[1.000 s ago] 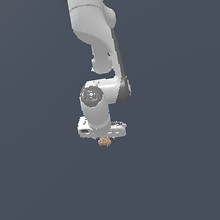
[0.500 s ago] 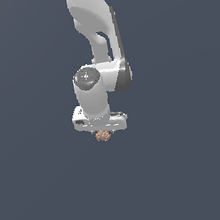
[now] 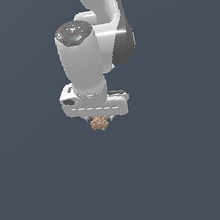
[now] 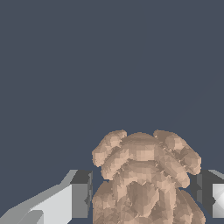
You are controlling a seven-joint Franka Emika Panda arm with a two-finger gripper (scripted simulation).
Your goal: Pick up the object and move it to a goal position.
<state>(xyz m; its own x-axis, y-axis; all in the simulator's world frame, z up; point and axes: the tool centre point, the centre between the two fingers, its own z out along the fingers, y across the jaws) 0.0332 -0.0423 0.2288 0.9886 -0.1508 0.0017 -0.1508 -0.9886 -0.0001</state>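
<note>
**Tan clump held in the fingers**

The object (image 3: pixel 100 123), a lumpy tan-brown clump, sits between the fingertips under the white gripper (image 3: pixel 100 119); in the wrist view the object (image 4: pixel 144 179) fills the gap between both dark pads (image 4: pixel 82 194), closed against it; plain grey-blue backdrop all around.

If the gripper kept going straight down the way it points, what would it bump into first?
The gripper points downward with the tan-brown clump between its fingers. Below it both views show only plain dark background, so the way looks free, though depth is hard to judge here.
</note>
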